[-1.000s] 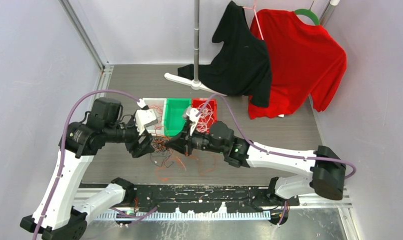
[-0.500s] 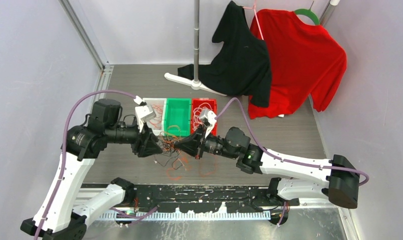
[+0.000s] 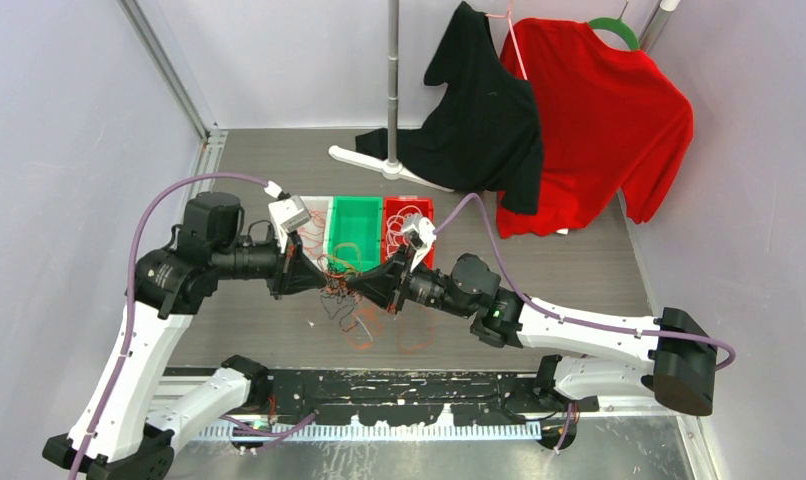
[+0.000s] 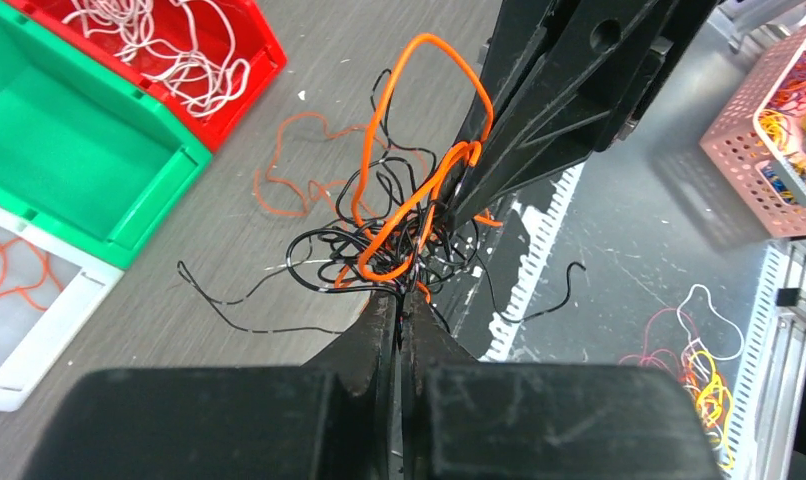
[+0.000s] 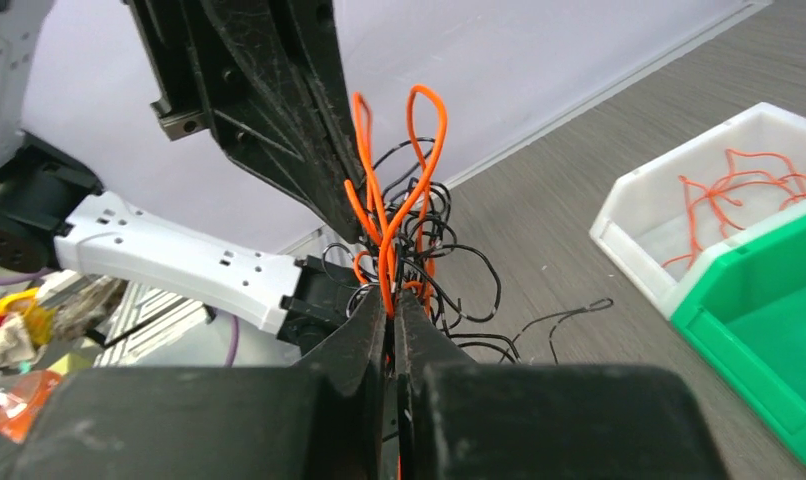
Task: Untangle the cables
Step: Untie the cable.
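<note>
A tangle of thin black and orange cables (image 3: 340,289) hangs above the table between my two grippers. My left gripper (image 3: 317,281) comes in from the left and is shut on the knot; in its wrist view the tips (image 4: 406,300) pinch black and orange strands (image 4: 404,225). Facing it nose to nose, my right gripper (image 3: 363,290) is shut on orange strands (image 5: 389,225) at its tips (image 5: 391,305). More orange cable (image 3: 361,335) lies loose on the table below.
A white bin (image 3: 308,205) with orange wires, a green bin (image 3: 356,237) and a red bin (image 3: 422,205) with white wires stand just behind the grippers. Further back a stand (image 3: 392,90) holds black and red shirts. A pink basket (image 4: 754,150) sits off the table's edge.
The left gripper swung right to the tangle and closed on it. The right gripper kept its grip and shifted a little right, and the knot is now lifted between both.
</note>
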Controlling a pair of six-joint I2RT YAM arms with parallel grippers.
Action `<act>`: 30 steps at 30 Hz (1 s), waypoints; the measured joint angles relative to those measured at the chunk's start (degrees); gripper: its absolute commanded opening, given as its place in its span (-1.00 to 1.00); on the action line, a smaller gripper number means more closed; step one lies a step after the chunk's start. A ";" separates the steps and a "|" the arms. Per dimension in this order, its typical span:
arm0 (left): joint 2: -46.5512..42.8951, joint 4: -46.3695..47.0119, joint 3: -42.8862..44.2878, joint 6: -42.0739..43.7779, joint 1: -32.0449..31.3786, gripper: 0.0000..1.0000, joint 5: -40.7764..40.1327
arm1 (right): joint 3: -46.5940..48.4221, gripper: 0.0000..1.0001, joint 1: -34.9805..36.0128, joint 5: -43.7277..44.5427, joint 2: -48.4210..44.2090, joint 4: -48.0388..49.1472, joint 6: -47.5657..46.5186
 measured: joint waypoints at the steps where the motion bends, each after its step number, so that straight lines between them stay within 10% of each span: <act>1: -0.09 0.00 0.00 0.44 0.00 -1.00 -0.61 | -0.07 -0.59 0.00 0.92 -0.04 -0.11 0.00; 15: 0.22 -2.34 2.12 1.62 0.00 -1.00 -2.64 | 3.30 0.01 2.10 18.25 1.22 -12.79 -2.64; 30: -3.08 3.41 -5.40 -9.53 0.00 -1.00 -14.80 | -0.46 0.18 7.48 25.62 -6.27 -11.72 -2.21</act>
